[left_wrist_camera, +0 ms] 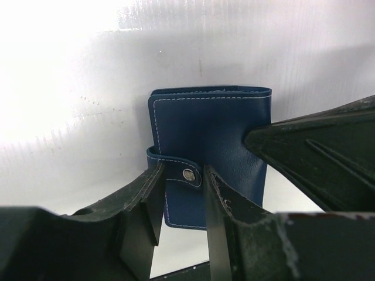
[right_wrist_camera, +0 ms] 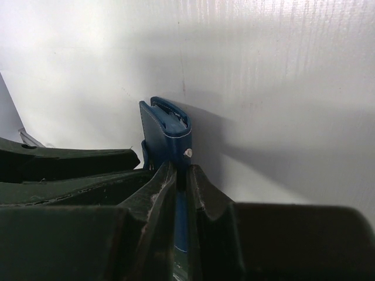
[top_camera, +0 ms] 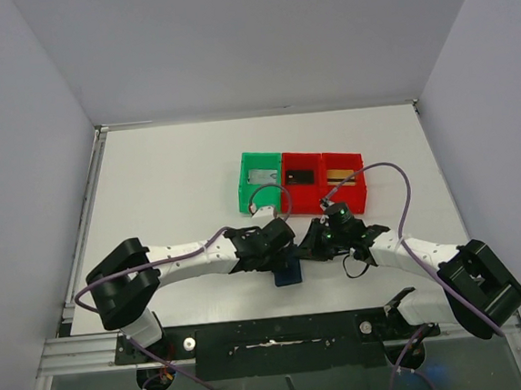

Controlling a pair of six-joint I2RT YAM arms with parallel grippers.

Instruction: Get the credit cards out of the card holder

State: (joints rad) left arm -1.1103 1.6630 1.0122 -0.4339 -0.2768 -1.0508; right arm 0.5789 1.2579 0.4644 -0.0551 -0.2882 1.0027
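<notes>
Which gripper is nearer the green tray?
Left. The left gripper sits straight in front of the green tray, fingers astride the card holder tab; the right gripper is offset right, in front of the red trays, clamped on the holder.

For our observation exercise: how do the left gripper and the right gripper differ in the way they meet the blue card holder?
The left gripper stands open around the snap tab of the card holder; the right gripper is shut on its edge. The left gripper faces its broad side; the right gripper comes edge-on. Both have dark fingers at the same holder.
</notes>
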